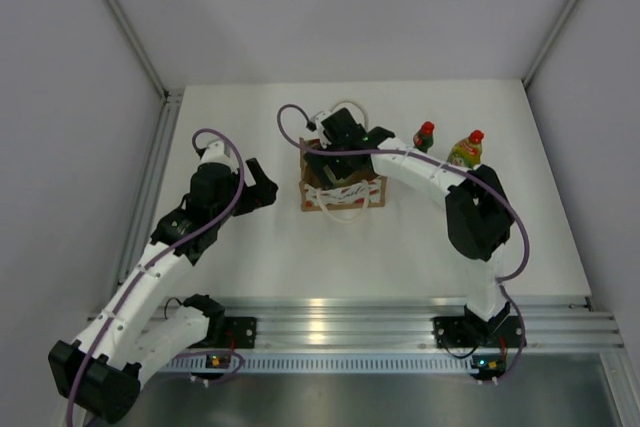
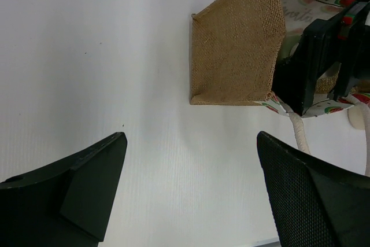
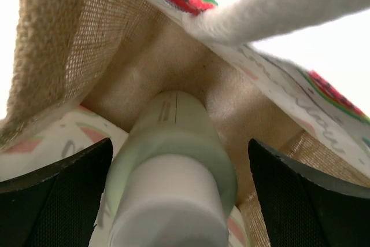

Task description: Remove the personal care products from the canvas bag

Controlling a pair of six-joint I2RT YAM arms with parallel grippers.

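The canvas bag [image 1: 343,187] stands mid-table, tan with cream rope handles. My right gripper [image 1: 340,147] reaches down into its mouth, jaws open. In the right wrist view a pale cylinder with a white cap [image 3: 173,166] stands inside the bag [image 3: 52,44] between the spread fingers [image 3: 300,201], with gaps on both sides. Two bottles stand outside on the table: a dark green one with a red cap [image 1: 424,136] and a yellow-green one with a red cap [image 1: 465,150]. My left gripper [image 1: 262,187] hovers open left of the bag [image 2: 237,50], over bare table.
White walls close in the table on the left, back and right. An aluminium rail [image 1: 340,322] runs along the near edge by the arm bases. A purple cable crosses above the right gripper.
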